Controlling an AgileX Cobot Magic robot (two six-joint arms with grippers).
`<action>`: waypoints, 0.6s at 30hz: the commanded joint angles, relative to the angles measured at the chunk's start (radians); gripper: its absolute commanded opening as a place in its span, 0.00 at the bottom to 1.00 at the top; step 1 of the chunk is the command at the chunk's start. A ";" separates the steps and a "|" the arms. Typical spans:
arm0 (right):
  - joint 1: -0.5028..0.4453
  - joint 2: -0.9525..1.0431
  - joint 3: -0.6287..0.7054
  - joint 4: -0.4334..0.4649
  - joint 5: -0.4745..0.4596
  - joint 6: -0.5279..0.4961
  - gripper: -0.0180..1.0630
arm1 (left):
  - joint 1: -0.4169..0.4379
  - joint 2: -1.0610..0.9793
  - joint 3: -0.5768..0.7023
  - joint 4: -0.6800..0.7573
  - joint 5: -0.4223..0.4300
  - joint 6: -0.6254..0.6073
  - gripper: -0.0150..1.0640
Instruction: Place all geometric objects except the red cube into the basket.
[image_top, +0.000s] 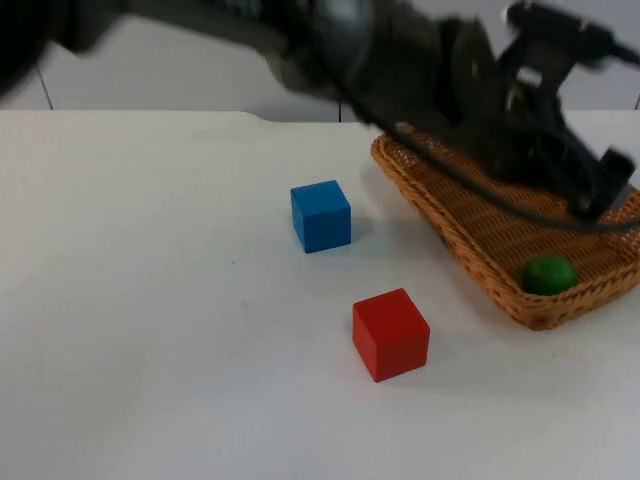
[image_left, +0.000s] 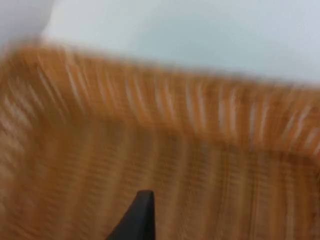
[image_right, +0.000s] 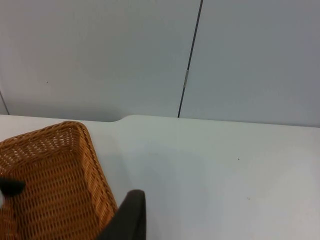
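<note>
A wicker basket (image_top: 470, 225) lies at the table's right side, and a green ball (image_top: 549, 274) rests in its near corner. The blue cube (image_top: 321, 215) sits on the table left of the basket. The red cube (image_top: 390, 333) is nearer the front. My left arm reaches across from the upper left, blurred by motion. Its left gripper (image_top: 600, 190) hangs over the basket, above and beyond the ball. The left wrist view looks into the basket's woven inside (image_left: 200, 150). My right gripper (image_top: 560, 45) waits to the right of the basket, whose corner (image_right: 50, 170) appears in the right wrist view.
White table top stretches left of and in front of both cubes. The grey partition wall (image_right: 100, 55) closes the back. The basket's near rim (image_top: 540, 318) lies close to the picture's right edge.
</note>
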 joint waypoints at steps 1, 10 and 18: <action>-0.002 -0.004 -0.007 0.002 -0.013 0.000 0.97 | 0.002 -0.095 -0.004 0.067 0.020 0.000 0.98; -0.002 -0.004 -0.007 0.045 -0.015 0.000 0.97 | 0.194 -0.457 -0.004 0.081 0.155 -0.091 0.98; -0.002 -0.004 -0.007 0.065 -0.034 -0.026 0.97 | 0.480 -0.680 -0.003 0.302 0.432 -0.290 0.98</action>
